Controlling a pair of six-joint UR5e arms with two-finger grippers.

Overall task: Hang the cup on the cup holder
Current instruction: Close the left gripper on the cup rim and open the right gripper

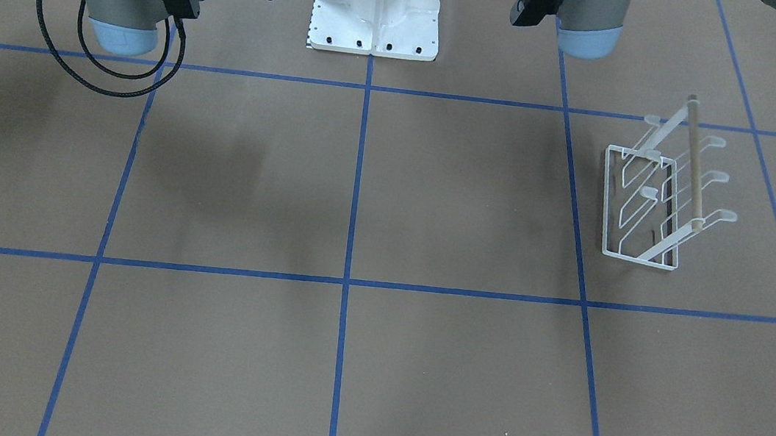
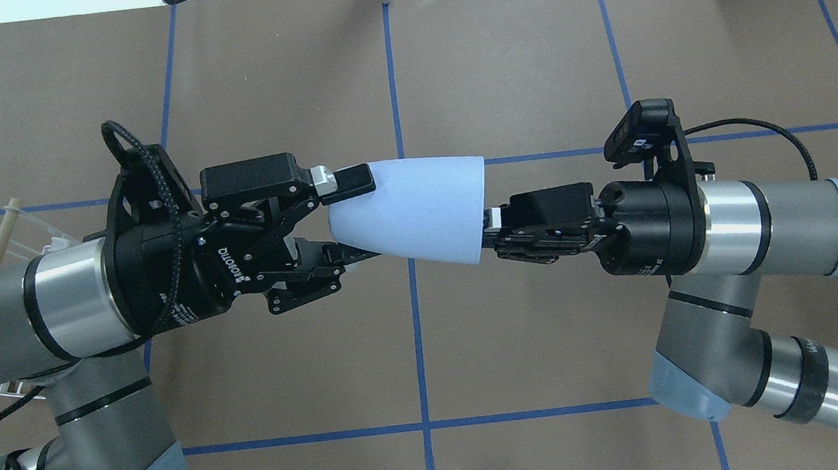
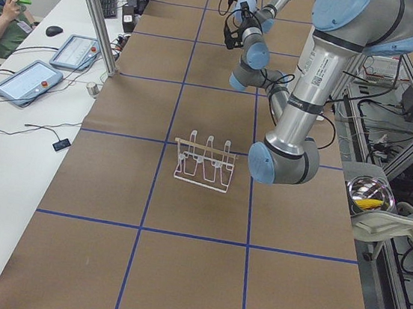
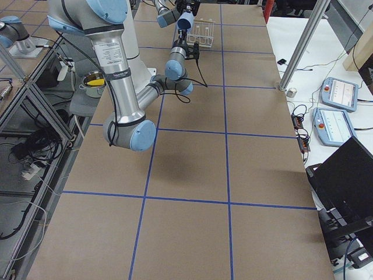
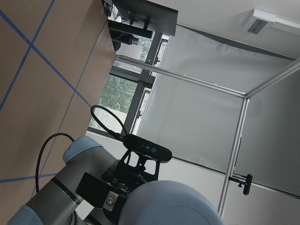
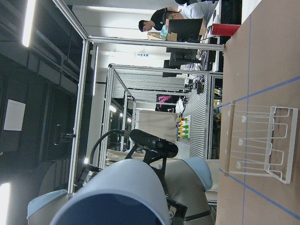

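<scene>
The cup hangs sideways in the air above the counter, between both arms. The right gripper is pinched narrowly on its rim (the fingertips are mostly hidden). The left gripper straddles the rounded base, fingers spread; I cannot tell whether they clamp it. The cup holder stands well apart on the counter, mostly hidden behind the left arm in the overhead view.

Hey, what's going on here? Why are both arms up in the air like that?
The two arms seem to be passing a pale blue cup between them in mid-air above the table. The right gripper pinches the cup's wide rim. The left gripper has its fingers on either side of the narrow base, though I can't tell if it is squeezing. The white wire cup holder stands on the table on the robot's left, with nothing hung on it.
</scene>
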